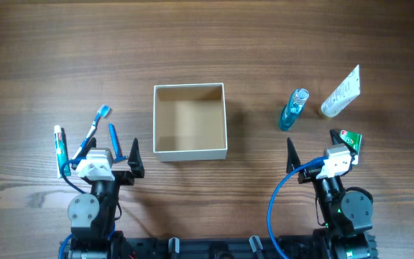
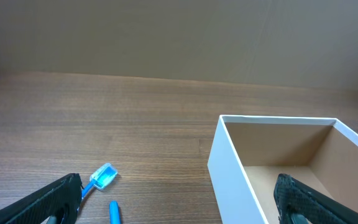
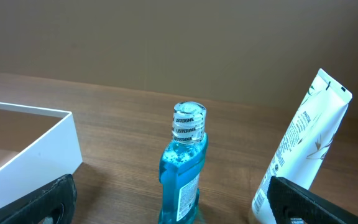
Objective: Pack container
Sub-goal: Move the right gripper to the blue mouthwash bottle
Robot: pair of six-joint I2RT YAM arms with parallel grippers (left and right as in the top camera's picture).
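Observation:
The container (image 1: 190, 149) is a square white-walled box with a tan inside, at the table's middle; it also shows in the left wrist view (image 2: 229, 168) and the right wrist view (image 3: 55, 146). It holds nothing. A blue mouthwash bottle (image 1: 293, 109) (image 3: 184, 168) and a white tube (image 1: 341, 92) (image 3: 306, 146) lie right of it. A blue toothbrush (image 1: 92, 133) (image 2: 101, 178) and a toothpaste tube (image 1: 61, 150) lie left. My left gripper (image 1: 123, 152) (image 2: 176, 202) is open and empty beside the box. My right gripper (image 1: 312, 147) (image 3: 173, 205) is open and empty, just before the bottle.
A blue stick-like item (image 1: 113, 138) (image 2: 114, 213) lies next to the toothbrush. A small green and red packet (image 1: 351, 139) lies by my right gripper's finger. Bare wooden table (image 1: 207, 43) stretches behind everything.

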